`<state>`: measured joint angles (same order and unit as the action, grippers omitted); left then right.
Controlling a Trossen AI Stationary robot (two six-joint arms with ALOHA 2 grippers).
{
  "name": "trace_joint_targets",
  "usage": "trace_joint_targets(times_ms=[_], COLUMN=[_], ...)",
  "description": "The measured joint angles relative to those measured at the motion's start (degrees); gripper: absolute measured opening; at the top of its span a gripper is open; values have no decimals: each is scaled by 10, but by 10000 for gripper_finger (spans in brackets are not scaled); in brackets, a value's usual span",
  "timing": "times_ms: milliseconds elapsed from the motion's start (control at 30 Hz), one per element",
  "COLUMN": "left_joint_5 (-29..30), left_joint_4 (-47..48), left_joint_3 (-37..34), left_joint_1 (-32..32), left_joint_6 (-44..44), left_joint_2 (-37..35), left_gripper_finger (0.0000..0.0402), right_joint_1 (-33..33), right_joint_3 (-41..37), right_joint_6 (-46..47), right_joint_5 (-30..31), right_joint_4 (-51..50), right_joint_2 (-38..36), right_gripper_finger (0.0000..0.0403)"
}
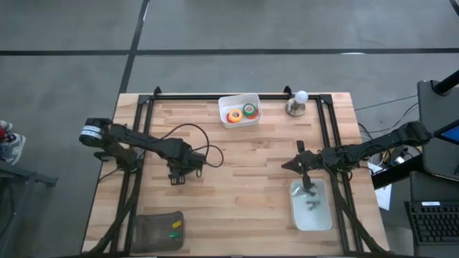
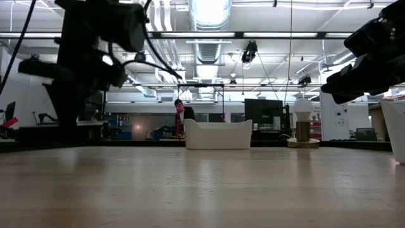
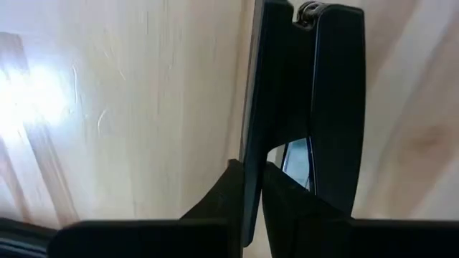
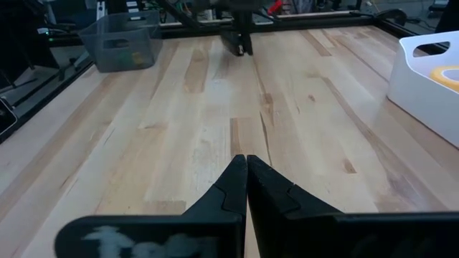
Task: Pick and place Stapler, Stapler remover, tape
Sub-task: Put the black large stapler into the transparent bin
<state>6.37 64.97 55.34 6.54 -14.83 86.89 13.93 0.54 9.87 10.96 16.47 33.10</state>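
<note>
My left gripper (image 1: pixel 176 174) is mid-table on the left, pointing down, shut on a black stapler (image 3: pixel 308 107). The right wrist view shows that stapler (image 4: pixel 241 39) far off, standing on end under the gripper. Whether its lower end touches the wood, I cannot tell. My right gripper (image 1: pixel 290 165) is shut and empty above bare wood right of centre; its fingertips (image 4: pixel 246 168) meet. Tape rolls, a red and yellow pair (image 1: pixel 234 115) and a green one (image 1: pixel 249 110), lie in a white bin (image 1: pixel 228 122) at the far edge. My left gripper pinches the stapler's thin base plate (image 3: pixel 251 143) between its two fingers (image 3: pixel 287 197), coming from above with the fingers lying along the stapler. The thick upper arm (image 3: pixel 337 107) of the stapler stands beside the plate, outside the pinch. The stapler points down, away from the fingers.
A white tray (image 1: pixel 323 218) sits near the right arm with a small grey item (image 1: pixel 312 204) in it. A dark bin (image 1: pixel 154 229) at the near left holds a yellow piece (image 1: pixel 174 228). A bulb on a stand (image 1: pixel 297 102) is beside the white bin. Black rails run along the table's sides.
</note>
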Motion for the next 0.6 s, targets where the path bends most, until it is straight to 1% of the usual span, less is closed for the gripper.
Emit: trace_joint_targets(times_ms=[167,333,400,433,500,600], left_joint_5=[-41,-111,-144,-152,-157,-163], left_joint_4=[37,70,71,70,70,70], left_joint_3=[40,79,96,104,120,138], left_joint_1=[12,61,91,108,152,227], left_joint_6=[-55,-148,-198,-220,-263,-304], left_joint_2=[-31,-63,-77,-83,-91,-95], left_gripper_finger=[27,27,27,27,27,27], right_joint_1=[0,0,0,0,0,0], right_joint_3=[0,0,0,0,0,0], right_joint_6=[0,0,0,0,0,0], right_joint_5=[6,7,7,7,7,7], right_joint_4=[0,0,0,0,0,-1], right_joint_2=[0,0,0,0,0,0], right_gripper_finger=[8,8,8,8,8,8])
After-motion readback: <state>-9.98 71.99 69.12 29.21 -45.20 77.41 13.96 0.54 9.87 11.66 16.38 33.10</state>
